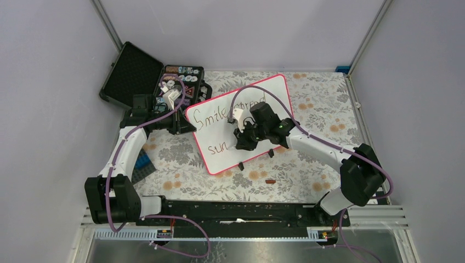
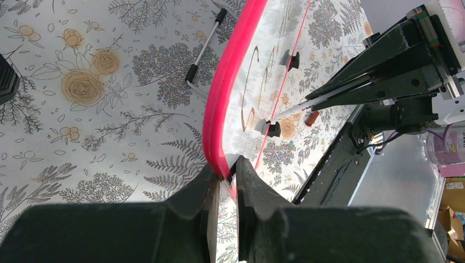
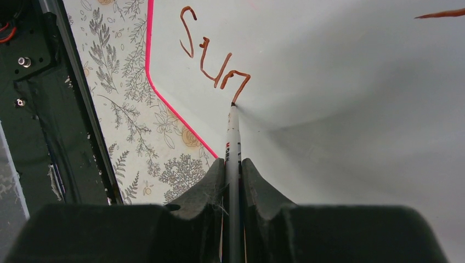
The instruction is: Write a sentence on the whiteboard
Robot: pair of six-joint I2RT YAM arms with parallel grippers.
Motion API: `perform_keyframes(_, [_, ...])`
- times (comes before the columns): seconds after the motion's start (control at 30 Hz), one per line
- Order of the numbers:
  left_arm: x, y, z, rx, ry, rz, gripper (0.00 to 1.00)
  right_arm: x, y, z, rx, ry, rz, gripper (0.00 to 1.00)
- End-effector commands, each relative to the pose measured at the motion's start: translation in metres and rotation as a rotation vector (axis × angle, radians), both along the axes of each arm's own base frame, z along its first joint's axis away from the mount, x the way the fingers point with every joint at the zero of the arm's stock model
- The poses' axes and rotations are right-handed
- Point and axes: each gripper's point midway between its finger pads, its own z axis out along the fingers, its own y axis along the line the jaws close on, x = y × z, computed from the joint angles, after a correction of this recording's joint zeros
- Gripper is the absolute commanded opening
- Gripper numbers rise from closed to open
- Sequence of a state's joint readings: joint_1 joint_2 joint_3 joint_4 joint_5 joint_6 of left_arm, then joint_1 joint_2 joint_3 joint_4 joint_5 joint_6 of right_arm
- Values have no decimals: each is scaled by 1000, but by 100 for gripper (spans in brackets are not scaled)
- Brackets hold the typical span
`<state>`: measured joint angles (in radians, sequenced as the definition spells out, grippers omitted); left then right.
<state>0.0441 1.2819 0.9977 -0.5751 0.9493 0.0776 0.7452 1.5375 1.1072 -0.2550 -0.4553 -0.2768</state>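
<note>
The whiteboard [image 1: 219,156] lies tilted on the flowered table, pink rim round it. The sentence [image 1: 215,116] reads "Smile, spread" on the top line and "sun" [image 3: 214,55] below, in dark reddish marker. My left gripper [image 1: 183,124] is shut on the board's left rim [image 2: 218,115], with the rim pinched between its jaws [image 2: 231,170]. My right gripper [image 1: 242,141] is over the board's middle, shut on a thin white marker [image 3: 234,134]. In the right wrist view [image 3: 234,164] the marker's tip touches the board at the end of the "n".
An open black case [image 1: 134,74] with small items [image 1: 181,82] stands at the back left. A small brown cap [image 1: 270,181] lies near the board's front edge. Two black clip feet [image 1: 241,165] stick out there. A blue object [image 1: 143,164] lies by the left arm.
</note>
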Motion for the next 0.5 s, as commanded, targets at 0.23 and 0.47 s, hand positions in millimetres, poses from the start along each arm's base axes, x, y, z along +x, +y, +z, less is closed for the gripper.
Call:
perform_keyframes(0.23, [9,2,5,52,-94,-12,0,0,0,46,110,-43,20,0])
perform_keyframes(0.47, [9,1,6,51,-94,-13,0,12,-5,46,97,-61,-18,0])
